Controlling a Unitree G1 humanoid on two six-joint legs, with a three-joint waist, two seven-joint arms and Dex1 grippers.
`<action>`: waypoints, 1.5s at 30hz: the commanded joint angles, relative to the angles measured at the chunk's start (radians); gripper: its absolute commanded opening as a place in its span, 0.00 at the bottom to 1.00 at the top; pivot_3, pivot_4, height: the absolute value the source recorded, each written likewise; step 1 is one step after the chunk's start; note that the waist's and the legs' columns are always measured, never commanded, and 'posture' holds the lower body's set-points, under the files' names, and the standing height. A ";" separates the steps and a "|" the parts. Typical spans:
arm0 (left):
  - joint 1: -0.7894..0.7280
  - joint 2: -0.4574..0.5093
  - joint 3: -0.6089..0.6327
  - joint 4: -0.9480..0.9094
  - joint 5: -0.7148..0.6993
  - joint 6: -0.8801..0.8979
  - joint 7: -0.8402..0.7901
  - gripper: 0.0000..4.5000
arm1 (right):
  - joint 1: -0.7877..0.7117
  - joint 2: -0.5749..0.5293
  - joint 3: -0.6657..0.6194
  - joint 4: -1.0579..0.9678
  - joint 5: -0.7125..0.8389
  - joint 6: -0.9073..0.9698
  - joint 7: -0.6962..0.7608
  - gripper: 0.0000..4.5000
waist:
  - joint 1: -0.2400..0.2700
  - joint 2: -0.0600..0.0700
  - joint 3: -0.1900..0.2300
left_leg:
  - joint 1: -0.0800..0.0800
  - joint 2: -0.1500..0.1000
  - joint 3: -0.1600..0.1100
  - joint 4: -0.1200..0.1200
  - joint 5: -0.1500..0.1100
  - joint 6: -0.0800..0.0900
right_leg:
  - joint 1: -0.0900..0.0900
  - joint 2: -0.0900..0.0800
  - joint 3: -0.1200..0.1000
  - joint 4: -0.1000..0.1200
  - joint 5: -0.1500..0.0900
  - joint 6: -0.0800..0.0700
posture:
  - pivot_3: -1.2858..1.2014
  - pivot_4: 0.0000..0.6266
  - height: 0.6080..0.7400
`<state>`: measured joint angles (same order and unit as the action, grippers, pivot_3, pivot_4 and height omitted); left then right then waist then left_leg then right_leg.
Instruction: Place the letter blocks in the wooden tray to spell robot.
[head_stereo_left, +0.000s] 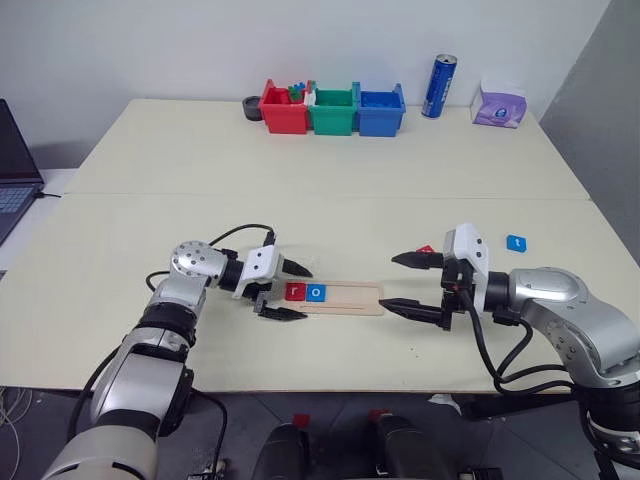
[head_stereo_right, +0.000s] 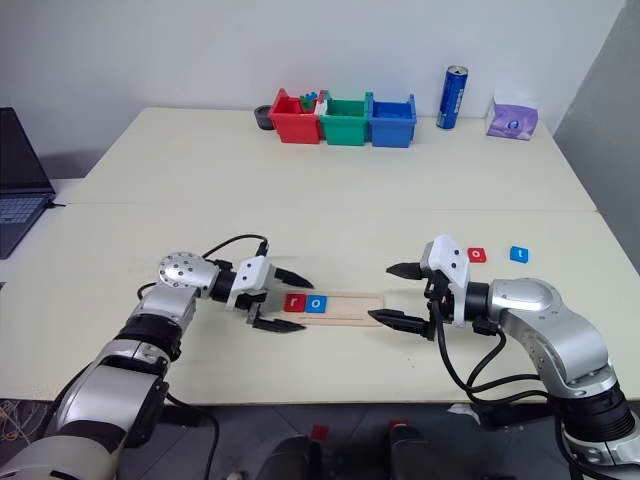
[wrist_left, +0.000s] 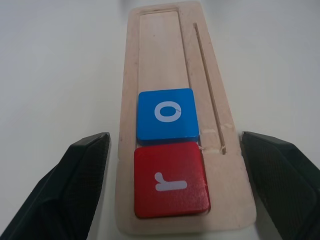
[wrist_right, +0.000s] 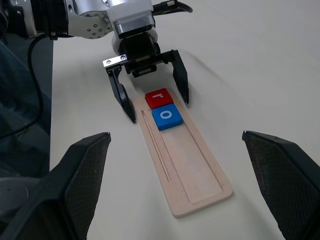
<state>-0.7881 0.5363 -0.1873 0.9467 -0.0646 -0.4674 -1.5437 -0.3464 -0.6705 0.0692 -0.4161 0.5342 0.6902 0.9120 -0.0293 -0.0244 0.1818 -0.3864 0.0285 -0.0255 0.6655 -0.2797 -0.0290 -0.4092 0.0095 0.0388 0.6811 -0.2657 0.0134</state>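
The wooden tray (head_stereo_left: 350, 298) lies near the table's front edge. A red letter block "r" (head_stereo_left: 294, 291) sits at its left end, with a blue "o" (head_stereo_left: 316, 293) beside it. My left gripper (head_stereo_left: 305, 294) is open, its fingers standing on either side of the tray's left end and touching nothing. The right gripper (head_stereo_left: 387, 281) hangs open at the tray's right end, empty. A blue "t" block (head_stereo_left: 516, 243) and a red block (head_stereo_right: 478, 255) lie on the table behind the right arm. In the left wrist view the "r" (wrist_left: 170, 180) and "o" (wrist_left: 166, 114) lie flat in the groove.
Red (head_stereo_left: 284, 110), green (head_stereo_left: 333, 112) and blue (head_stereo_left: 381, 113) plastic bins stand at the table's far edge. With them are a blue can (head_stereo_left: 439, 86) and a purple tissue pack (head_stereo_left: 499, 104). A laptop (head_stereo_left: 15, 170) sits off the left side.
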 joint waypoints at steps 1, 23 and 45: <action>-0.006 0.051 0.033 -0.097 -0.035 0.057 -0.031 0.98 | -0.021 0.005 -0.023 -0.036 0.028 0.009 -0.015 1.00 | 0.000 0.000 0.000 | 0.000 0.000 0.000 0.000 0.000 0.000 | 0.000 0.000 0.000 0.000 0.000 0.000 | 0.52 0.24 1.00; 0.381 -0.098 0.066 -1.128 -0.200 0.813 0.571 0.98 | 0.079 0.251 -0.102 0.168 -0.329 -0.067 -0.655 1.00 | 0.000 0.000 0.000 | 0.000 0.000 0.000 0.000 0.000 -0.001 | 0.000 -0.002 0.005 0.001 0.000 0.000 | 0.52 0.24 1.00; 0.386 -0.099 0.013 -1.229 -0.223 0.900 0.641 0.98 | -0.001 0.410 -0.114 0.370 -0.320 -0.081 -0.678 1.00 | -0.001 0.001 0.000 | 0.001 0.000 0.001 0.000 0.000 -0.001 | 0.000 -0.001 0.005 0.001 0.000 0.000 | 0.52 0.24 1.00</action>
<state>-0.3967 0.4321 -0.1695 -0.2396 -0.2729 0.4342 -0.9050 -0.3356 -0.2639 -0.0353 -0.0371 0.2106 0.6183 0.2353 -0.0299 -0.0238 0.1814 -0.3852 0.0286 -0.0249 0.6650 -0.2794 -0.0296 -0.4089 0.0080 0.0438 0.6819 -0.2656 0.0133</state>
